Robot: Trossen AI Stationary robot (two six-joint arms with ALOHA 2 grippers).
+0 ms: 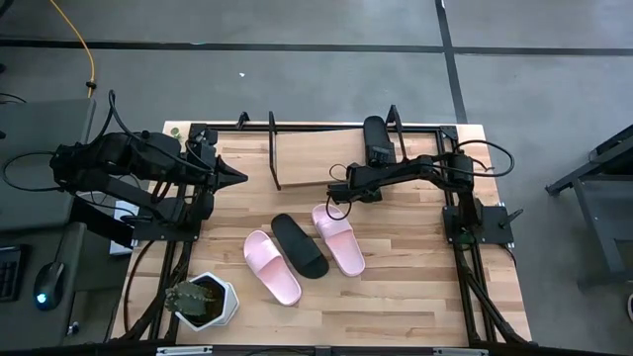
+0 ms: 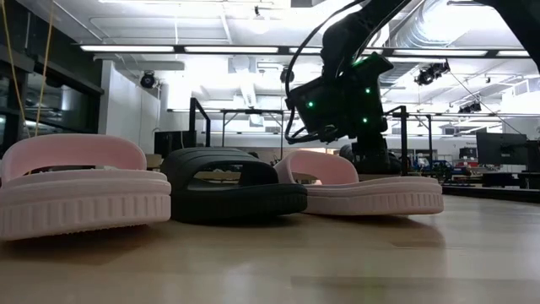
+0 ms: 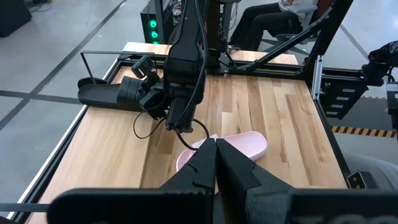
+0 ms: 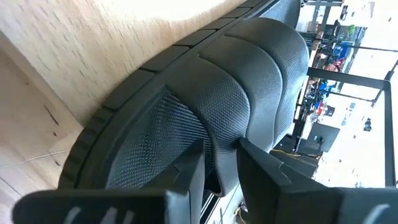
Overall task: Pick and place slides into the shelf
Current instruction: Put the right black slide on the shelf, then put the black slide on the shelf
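Note:
Three slides lie on the table: a pale pink slide (image 1: 270,265), a black slide (image 1: 299,245) and a second pink slide (image 1: 338,237), side by side, soles down. They fill the low view's front, the pink slide (image 2: 80,190) nearest the camera. The other black slide (image 1: 376,136) is at the shelf (image 1: 312,158), a light board with thin black frame ends by the far edge. My right gripper (image 4: 221,152) is at that slide's strap, opening to let it go. My left gripper (image 3: 216,149) hovers shut over the table's left side, touching nothing. My right gripper has the black slide's strap at its edge (image 4: 219,163) between the two parting fingers. In the left wrist view the gripper (image 3: 144,93) comes at the slide (image 3: 102,93) roughly level from the table's right side. Whether the sole rests on the shelf board or hangs just above it, I cannot tell.
A potted plant in a white pot (image 1: 203,302) stands at the table's near left corner. The black frame rails (image 1: 460,247) run along both sides of the table. Bare wood lies near and right of the three slides. A seated person (image 3: 267,25) shows beyond the table.

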